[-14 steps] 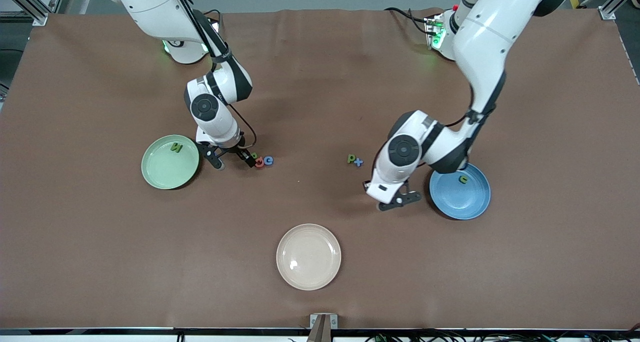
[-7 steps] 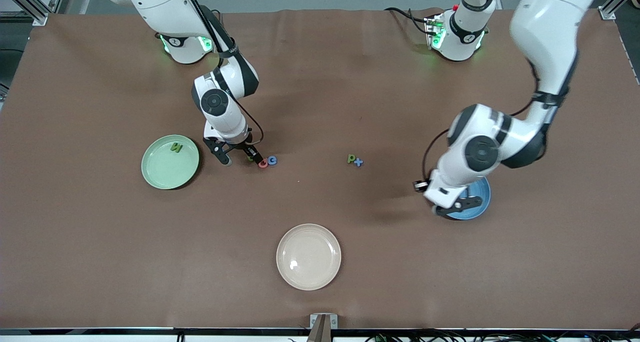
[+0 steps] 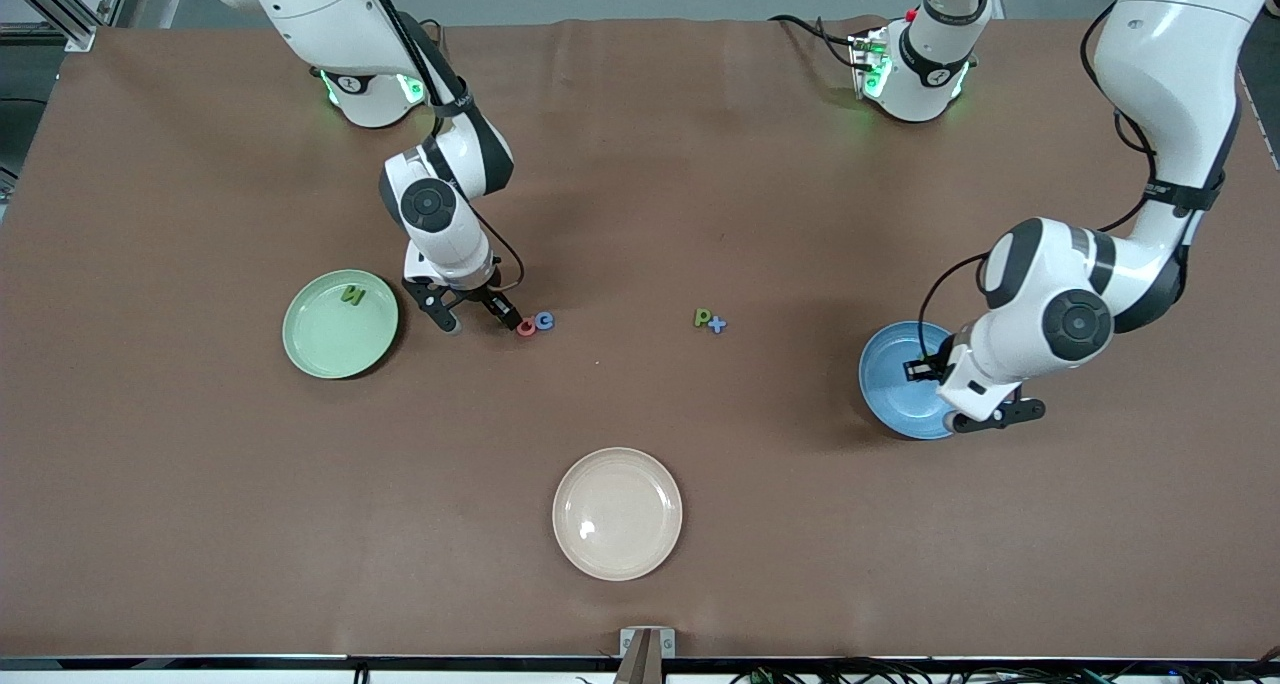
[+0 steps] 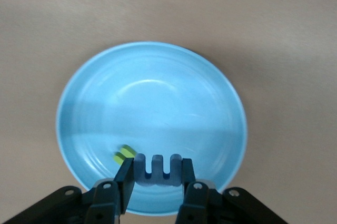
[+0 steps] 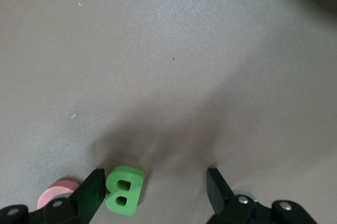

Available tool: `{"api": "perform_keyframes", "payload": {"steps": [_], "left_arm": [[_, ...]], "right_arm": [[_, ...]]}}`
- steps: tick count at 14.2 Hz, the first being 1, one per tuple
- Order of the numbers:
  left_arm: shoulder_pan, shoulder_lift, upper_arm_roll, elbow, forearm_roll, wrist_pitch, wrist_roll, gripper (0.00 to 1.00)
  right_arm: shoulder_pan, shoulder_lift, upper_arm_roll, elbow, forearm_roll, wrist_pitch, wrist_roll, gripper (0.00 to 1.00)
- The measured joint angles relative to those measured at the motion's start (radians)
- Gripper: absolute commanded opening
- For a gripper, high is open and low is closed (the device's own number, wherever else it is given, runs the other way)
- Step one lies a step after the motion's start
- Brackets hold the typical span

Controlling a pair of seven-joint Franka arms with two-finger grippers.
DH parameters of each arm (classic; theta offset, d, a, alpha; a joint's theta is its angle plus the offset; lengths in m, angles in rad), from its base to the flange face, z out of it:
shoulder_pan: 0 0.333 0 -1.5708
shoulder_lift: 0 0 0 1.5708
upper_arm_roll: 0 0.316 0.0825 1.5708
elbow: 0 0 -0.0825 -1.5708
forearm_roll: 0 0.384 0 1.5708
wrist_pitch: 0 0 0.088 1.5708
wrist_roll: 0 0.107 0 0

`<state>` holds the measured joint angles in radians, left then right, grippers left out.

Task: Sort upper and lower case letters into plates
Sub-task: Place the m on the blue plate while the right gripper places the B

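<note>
Left gripper [image 4: 156, 182], over the blue plate [image 4: 152, 92], clamps a blue letter [image 4: 157, 170]; a green letter [image 4: 124, 154] in the plate is partly hidden by a finger. Right gripper [image 5: 152, 190], fingers spread, stands at the table around a green B [image 5: 124, 189]; the red ring [image 5: 57, 191] just beside it is half hidden. The green plate [image 3: 340, 326] holds one green letter [image 3: 352, 293].

Brown table [image 3: 640, 164] carries 3 plates: pale green plate [image 3: 325, 349]; blue plate [image 3: 893, 389]; cream plate [image 3: 617, 513]; loose letters: green B [image 5: 124, 190], red ring [image 3: 526, 328], blue c [image 3: 543, 320], green p [image 3: 702, 317], blue plus-shaped piece [image 3: 717, 325].
</note>
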<state>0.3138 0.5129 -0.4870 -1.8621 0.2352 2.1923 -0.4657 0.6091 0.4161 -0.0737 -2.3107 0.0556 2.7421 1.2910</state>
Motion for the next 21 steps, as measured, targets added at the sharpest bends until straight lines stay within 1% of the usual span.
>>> {"api": "perform_keyframes", "payload": {"steps": [1, 3, 4, 5, 6, 7, 10, 11, 12, 13, 14, 15, 16, 18, 20, 21], "left_arm": [[0.014, 0.002, 0.001, -0.005, 0.004, 0.011, 0.006, 0.08], [0.031, 0.018, 0.007, -0.015, 0.049, 0.046, 0.008, 0.08], [0.038, 0.033, 0.014, -0.018, 0.078, 0.063, 0.007, 0.08], [0.045, 0.051, 0.018, -0.02, 0.099, 0.081, 0.005, 0.08], [0.052, 0.069, 0.02, -0.021, 0.11, 0.101, 0.002, 0.08], [0.056, 0.088, 0.022, -0.021, 0.121, 0.124, -0.006, 0.08], [0.053, 0.13, 0.023, -0.021, 0.176, 0.166, -0.061, 0.09], [0.051, 0.138, 0.022, -0.021, 0.191, 0.169, -0.077, 0.11], [0.051, 0.136, 0.02, -0.02, 0.199, 0.169, -0.086, 0.16], [0.05, 0.137, 0.019, -0.02, 0.202, 0.169, -0.088, 0.37], [0.05, 0.137, 0.019, -0.02, 0.202, 0.169, -0.088, 0.71], [0.05, 0.137, 0.019, -0.019, 0.203, 0.169, -0.088, 0.93], [0.051, 0.135, 0.018, -0.017, 0.205, 0.168, -0.088, 0.98], [0.054, 0.117, -0.001, -0.01, 0.206, 0.145, -0.088, 0.99], [0.059, 0.077, -0.069, 0.002, 0.201, 0.053, -0.105, 0.99], [0.058, 0.054, -0.112, 0.004, 0.195, 0.011, -0.143, 0.99]], "right_arm": [[0.0, -0.001, -0.001, 0.001, -0.002, 0.001, 0.0, 0.54], [0.0, -0.003, -0.004, 0.003, -0.003, 0.001, 0.0, 0.34], [0.0, -0.003, -0.005, 0.003, -0.004, 0.001, 0.0, 0.3], [0.0, -0.003, -0.005, 0.002, -0.004, 0.001, 0.0, 0.23], [0.0, -0.003, -0.005, 0.003, -0.005, 0.0, 0.0, 0.11], [0.0, -0.003, -0.005, 0.002, -0.005, 0.0, 0.0, 0.01], [0.0, -0.003, -0.005, 0.003, -0.005, 0.0, 0.001, 0.0], [0.0, -0.003, -0.006, 0.003, -0.005, -0.002, 0.001, 0.0], [-0.001, -0.005, -0.009, 0.006, -0.005, -0.013, 0.0, 0.0], [-0.005, -0.01, -0.015, 0.01, -0.005, -0.044, -0.011, 0.0], [-0.019, -0.025, -0.02, 0.016, -0.006, -0.089, -0.037, 0.0], [-0.042, -0.049, -0.025, 0.022, -0.006, -0.134, -0.078, 0.0], [-0.072, -0.079, -0.028, 0.025, -0.007, -0.178, -0.131, 0.0], [-0.146, -0.147, -0.031, 0.026, -0.01, -0.263, -0.257, 0.0], [-0.234, -0.202, -0.034, 0.024, -0.013, -0.326, -0.408, 0.0], [-0.283, -0.22, -0.035, 0.02, -0.014, -0.341, -0.49, 0.0]]}}
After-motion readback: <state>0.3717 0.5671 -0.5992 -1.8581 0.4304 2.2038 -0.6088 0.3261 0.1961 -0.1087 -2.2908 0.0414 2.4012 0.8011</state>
